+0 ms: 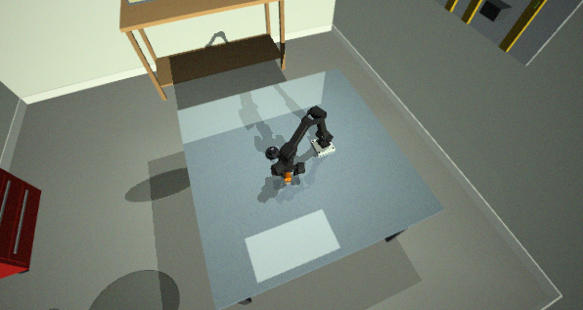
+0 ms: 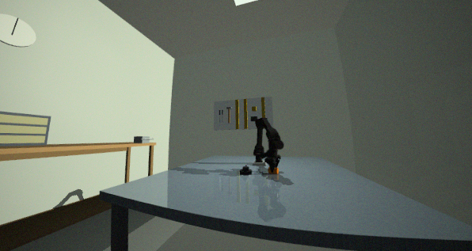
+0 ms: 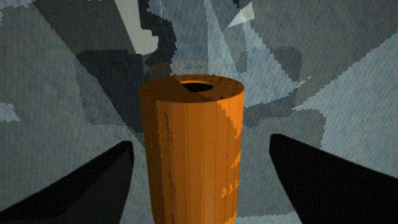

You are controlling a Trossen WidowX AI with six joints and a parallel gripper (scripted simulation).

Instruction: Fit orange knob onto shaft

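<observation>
Glossy, mirror-like table [image 2: 340,207]; matt orange knob [image 3: 192,155] with streaky sides; matt black fingers; wooden bench [image 1: 196,3].

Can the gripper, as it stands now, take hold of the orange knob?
Probably yes. The orange knob stands between the open gripper's two fingers, with a gap on each side and nothing between. Closing should grip it.

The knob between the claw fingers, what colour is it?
Orange. The knob shows best in the wrist view, standing between the open claw fingers.
</observation>
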